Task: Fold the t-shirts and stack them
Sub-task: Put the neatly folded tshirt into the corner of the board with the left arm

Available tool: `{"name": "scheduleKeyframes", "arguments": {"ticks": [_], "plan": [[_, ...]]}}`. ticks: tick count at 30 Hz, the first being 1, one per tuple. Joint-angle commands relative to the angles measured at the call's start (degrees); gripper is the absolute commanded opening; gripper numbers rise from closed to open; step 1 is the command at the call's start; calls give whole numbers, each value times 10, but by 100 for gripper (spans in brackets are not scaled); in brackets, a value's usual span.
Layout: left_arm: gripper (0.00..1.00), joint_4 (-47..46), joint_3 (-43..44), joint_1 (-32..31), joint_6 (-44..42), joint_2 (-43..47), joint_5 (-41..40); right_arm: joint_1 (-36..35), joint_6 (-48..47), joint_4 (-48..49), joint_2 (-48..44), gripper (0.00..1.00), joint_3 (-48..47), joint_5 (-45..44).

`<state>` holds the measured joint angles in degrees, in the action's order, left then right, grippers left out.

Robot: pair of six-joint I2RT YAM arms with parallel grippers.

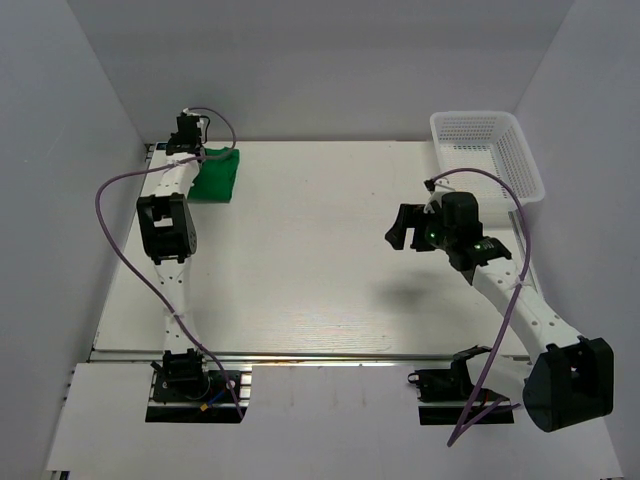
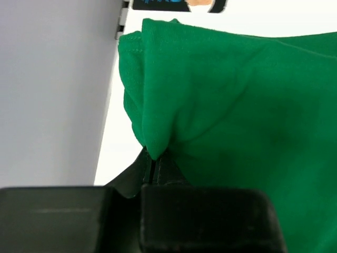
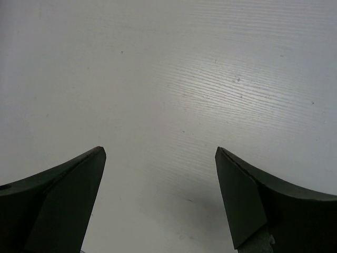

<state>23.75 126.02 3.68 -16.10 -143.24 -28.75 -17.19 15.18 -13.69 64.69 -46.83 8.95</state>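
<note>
Nearest the arm bases, the right hand (image 1: 405, 228) hangs over the middle right of the counter (image 1: 320, 290) with its jaws spread wide and nothing between them. Its wrist view shows only bare white counter (image 3: 184, 79) under the right hand (image 3: 159, 151).

From there the t-shirt (image 1: 218, 175) lies well apart, off to the left and farther back, in the far left corner of the counter. The left hand (image 1: 195, 140) is much the nearer of the two. It sits at the bundle's far left end, clenched on a fold of cloth. In the left wrist view the left hand (image 2: 152, 168) has its jaws pressed together with a peak of green fabric pinched in the seam between them, so any coming move with the shirt turns on this arm, probably a pull or a placement along the side wall (image 2: 52, 79) just beside it.

The t-shirt (image 2: 237, 105) is plain bright green and soft. From above it is a compact, roughly rectangular bundle with its long axis running near to far, slightly tilted. Close up, a stitched hem curls over at the upper left edge and shallow creases fan out from the pinch. It looks folded already, though the top view is too small to count the layers.

At the far right corner stands a white mesh basket (image 1: 520, 160), well apart from the shirt.
</note>
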Motion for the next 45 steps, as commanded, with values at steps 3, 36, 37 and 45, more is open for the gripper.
{"name": "scheduleKeyframes", "arguments": {"ticks": [3, 36, 37, 45], "plan": [[10, -8, 39, 8, -16, 17, -17, 6, -13, -5, -24, 90, -11, -21], [100, -243, -711, -205, 280, 650, 382, 33, 67, 79, -17, 90, 97, 59], [100, -251, -731, -224, 281, 663, 375, 32, 71, 80, -22, 90, 103, 62], [100, -257, -886, -360, 312, 760, 249, 30, 64, 59, -127, 90, 165, 22]]}}
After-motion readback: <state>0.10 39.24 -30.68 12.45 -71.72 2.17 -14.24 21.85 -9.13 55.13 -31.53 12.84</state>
